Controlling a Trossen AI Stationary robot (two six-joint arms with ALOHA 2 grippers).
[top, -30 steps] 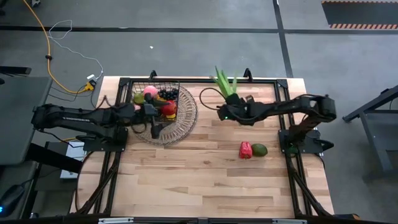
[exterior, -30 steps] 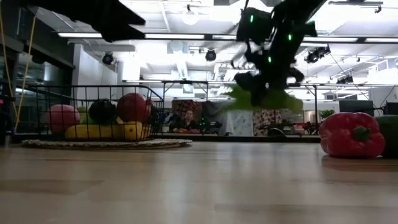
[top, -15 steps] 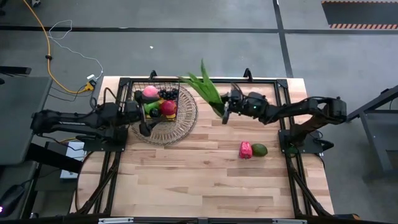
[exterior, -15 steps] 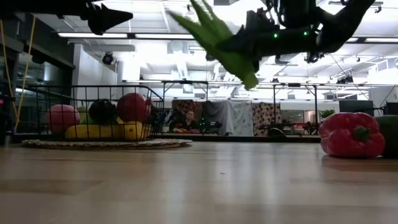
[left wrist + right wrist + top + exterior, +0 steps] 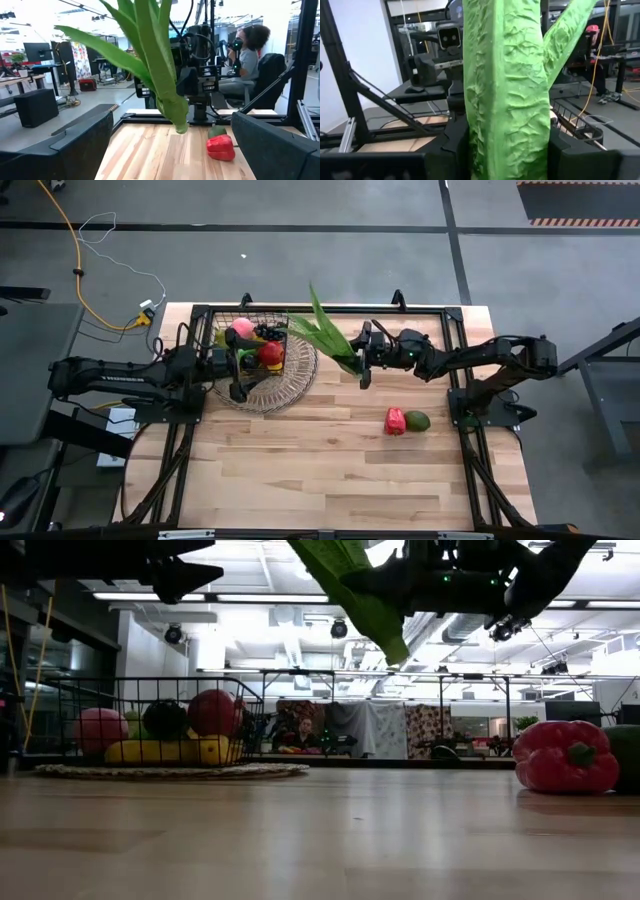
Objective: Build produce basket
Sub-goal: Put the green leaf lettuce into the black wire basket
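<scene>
High view: the right end effector (image 5: 364,358) is clamped on the base of the long green stalk (image 5: 325,330), held in the air with its leaves reaching over the black basket's (image 5: 283,352) near edge. The left end effector (image 5: 236,378), fingers spread and empty, waits at the basket's other side. The stalk is long and the basket (image 5: 150,690) already crowded with produce (image 5: 255,345), so a release from here could leave the stalk tipping over the rim onto the surface (image 5: 330,470).

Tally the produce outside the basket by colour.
Red: 1, the pepper on the table.
Green: 2, the avocado beside it and the leafy stalk in the right gripper.
Total: 3.
The left gripper hangs open by the basket.
</scene>
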